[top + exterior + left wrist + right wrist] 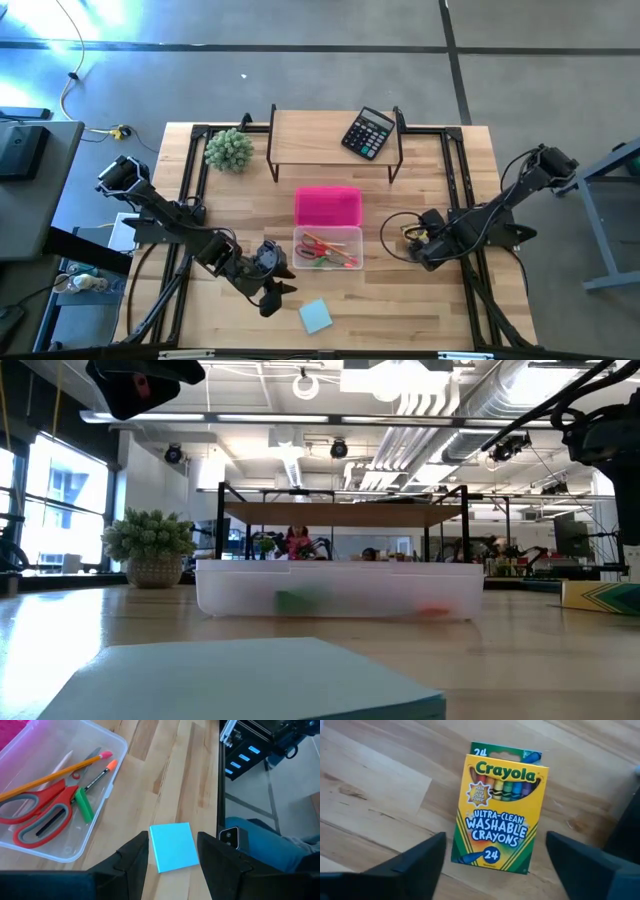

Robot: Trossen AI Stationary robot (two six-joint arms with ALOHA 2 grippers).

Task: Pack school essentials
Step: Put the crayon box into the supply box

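step: crayon box (497, 807) pickup | right gripper (495, 857) spread wide above it, empty | left gripper (172, 855) part-open over note pad (173, 846), empty | next: descend, close squarely

We see a light wooden slatted table (250, 200). At its far side stands a low wooden shelf on black metal legs (310, 130), with a black calculator (367, 133) lying on its top towards one end. Beside the shelf sits a round green ball-shaped plant (229, 149); in the low view it rests in a small woven pot (153, 571).
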